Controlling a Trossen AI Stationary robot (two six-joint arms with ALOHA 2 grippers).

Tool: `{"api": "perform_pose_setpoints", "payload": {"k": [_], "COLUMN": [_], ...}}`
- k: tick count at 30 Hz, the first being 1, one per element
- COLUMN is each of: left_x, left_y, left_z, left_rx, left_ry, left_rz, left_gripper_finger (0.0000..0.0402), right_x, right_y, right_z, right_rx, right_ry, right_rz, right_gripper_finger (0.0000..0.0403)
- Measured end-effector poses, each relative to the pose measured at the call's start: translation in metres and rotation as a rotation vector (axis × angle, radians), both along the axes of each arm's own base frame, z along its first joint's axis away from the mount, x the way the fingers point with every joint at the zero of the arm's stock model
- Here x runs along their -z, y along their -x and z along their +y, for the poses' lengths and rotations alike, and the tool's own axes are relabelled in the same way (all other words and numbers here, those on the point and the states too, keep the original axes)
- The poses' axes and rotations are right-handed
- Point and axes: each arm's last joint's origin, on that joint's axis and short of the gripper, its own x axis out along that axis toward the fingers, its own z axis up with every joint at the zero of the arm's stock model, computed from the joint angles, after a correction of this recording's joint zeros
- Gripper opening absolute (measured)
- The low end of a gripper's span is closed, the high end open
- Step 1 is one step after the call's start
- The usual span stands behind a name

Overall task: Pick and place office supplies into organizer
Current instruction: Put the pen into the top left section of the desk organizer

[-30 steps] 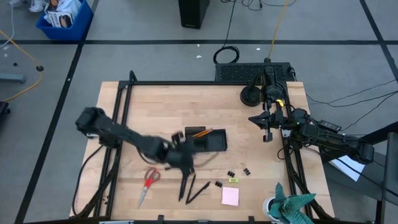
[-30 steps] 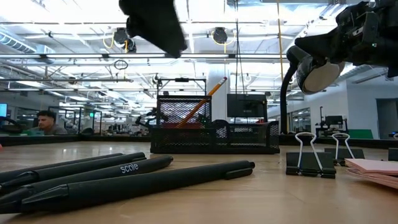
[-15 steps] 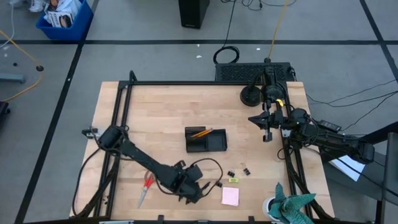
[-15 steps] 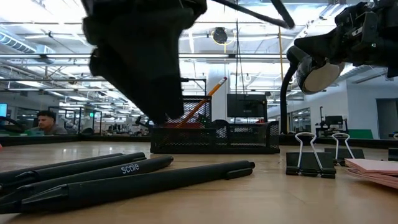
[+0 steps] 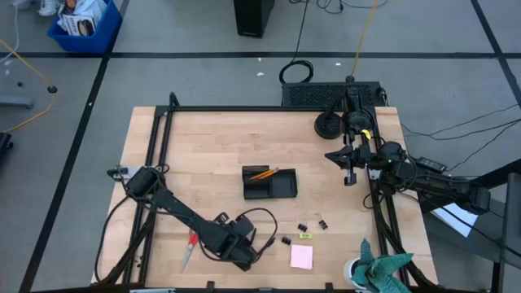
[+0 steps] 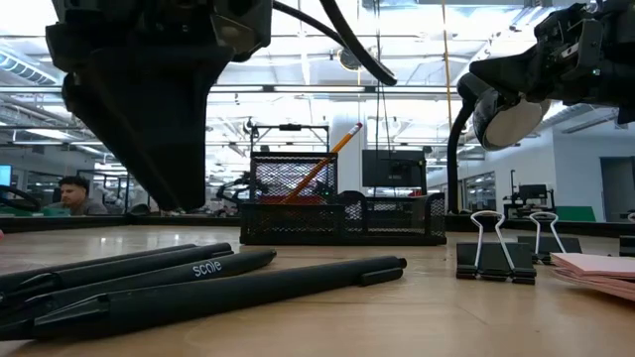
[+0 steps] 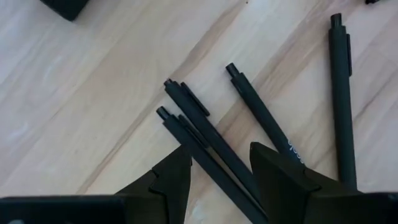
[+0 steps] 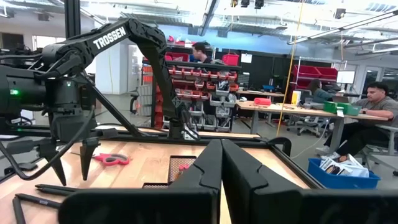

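the organizer (image 5: pixel 269 184) is seen at the table's (image 5: pixel 212 146) middle, with an orange pencil (image 5: pixel 264 173) leaning in it. the left gripper (image 7: pixel 214 171) is lowered over the black pens (image 7: pixel 211 146) near the front edge, its fingers spread to either side of two of them, not yet closed. the right gripper (image 5: pixel 351 177) is held pressed together, well apart at the right side. the scissors (image 5: pixel 189 247) lie beside the left arm.

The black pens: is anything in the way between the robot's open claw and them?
No, nothing visible. The left gripper hangs open right over the black pens, two of them lying between its fingers on bare wood.
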Motion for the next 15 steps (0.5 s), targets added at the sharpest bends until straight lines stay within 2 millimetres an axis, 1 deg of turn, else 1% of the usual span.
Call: {"api": "perform_pose_setpoints", "payload": {"k": [6, 12, 15], "left_x": [-0.0001, -0.0016, 0.0066], "left_y": [-0.0012, -0.0072, -0.0094], "left_z": [-0.0007, -0.0066, -0.0094], "left_rx": [0.038, 0.092, 0.108], "left_ry": [0.005, 0.053, 0.059], "left_rz": [0.001, -0.056, -0.048], "left_gripper_finger": [0.017, 0.017, 0.017], "right_x": [0.0013, 0.0023, 0.0022], "right_y": [-0.0002, -0.0004, -0.0004], "right_z": [-0.0001, -0.0002, -0.0002], "right_rx": [-0.005, -0.005, -0.005], "right_ry": [-0.033, -0.039, -0.039], "right_rz": [0.012, 0.02, 0.021], "right_gripper_finger": [0.0, 0.0, 0.0]}}
